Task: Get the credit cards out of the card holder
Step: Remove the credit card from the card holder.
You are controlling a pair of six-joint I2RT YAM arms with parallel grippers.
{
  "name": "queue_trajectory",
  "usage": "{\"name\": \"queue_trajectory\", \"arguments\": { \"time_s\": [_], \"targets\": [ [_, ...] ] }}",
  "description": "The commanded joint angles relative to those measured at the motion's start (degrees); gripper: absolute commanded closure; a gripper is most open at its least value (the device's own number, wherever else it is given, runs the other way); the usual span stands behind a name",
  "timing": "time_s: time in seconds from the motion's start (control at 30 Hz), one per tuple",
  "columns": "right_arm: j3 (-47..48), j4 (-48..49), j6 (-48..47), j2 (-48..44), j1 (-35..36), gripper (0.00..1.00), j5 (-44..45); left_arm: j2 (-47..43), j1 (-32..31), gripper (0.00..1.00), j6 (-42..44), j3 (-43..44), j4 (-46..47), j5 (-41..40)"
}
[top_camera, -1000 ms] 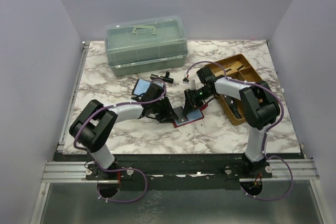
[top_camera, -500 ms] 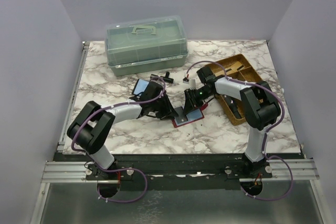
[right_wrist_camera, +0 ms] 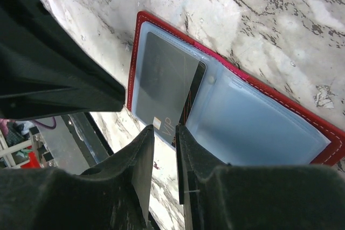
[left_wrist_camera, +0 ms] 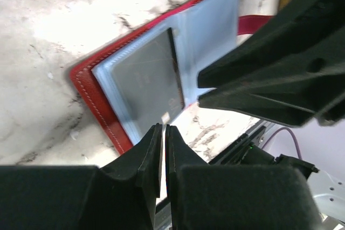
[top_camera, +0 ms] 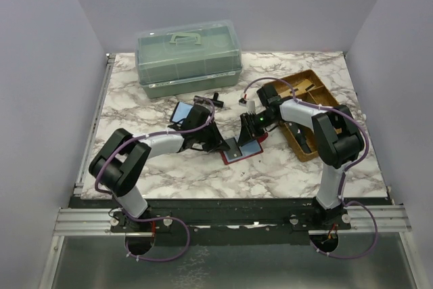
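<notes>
Card holder [top_camera: 247, 149]: a small red folding wallet with pale blue inner panels. It lies open and flat near the middle of the white and grey marble worktop [top_camera: 189, 174], between the two hands.
Credit card [left_wrist_camera: 145, 71]: one thin flat grey card sits in the half of the card holder nearer the left arm. One of its edges lies by the fold.
Left hand [left_wrist_camera: 163, 127]: its fingers are almost together, with only a thin slit between them. The tips are right at the near edge of the card holder, by the card's corner. I cannot tell if they pinch the card.
Right hand [right_wrist_camera: 164, 129]: its fingers are a little apart, with a narrow gap. The tips hang just over the card's edge, close to the fold.
Other things: a see-through green plastic box [top_camera: 188, 55] stands at the back. A brown tray [top_camera: 298, 86] lies beside the right arm. A blue folding case [top_camera: 180, 112] lies just behind the left hand.
</notes>
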Motion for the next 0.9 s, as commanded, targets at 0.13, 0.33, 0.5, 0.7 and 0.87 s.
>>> {"name": "queue_trajectory", "arguments": {
  "time_s": [0.13, 0.33, 0.5, 0.7, 0.87],
  "targets": [
    [-1.3, 0.7, 0.6, -0.4, -0.2, 0.64, 0.4, 5.8, 0.3, 0.9, 1.3, -0.8, -0.1, 0.1],
    [-1.4, 0.8, 1.2, 1.5, -0.3, 0.62, 0.3, 7.3, 0.3, 0.94, 1.3, -1.7, -1.1, -0.8],
    [-1.0, 0.3, 1.7, 2.2, -0.2, 0.61, 3.0, 7.1, 0.6, 0.98, 1.5, -3.2, -3.4, -2.0],
    [-1.4, 0.5, 1.8, 3.3, -0.2, 0.6, 2.9, 8.6, 0.7, 1.0, 1.4, -4.5, -2.2, -1.4],
    [-0.7, 0.1, 2.2, 4.8, -0.2, 0.59, 2.7, 11.2, 0.7, 1.0, 1.2, -2.8, -0.8, -0.5]
  ]
}}
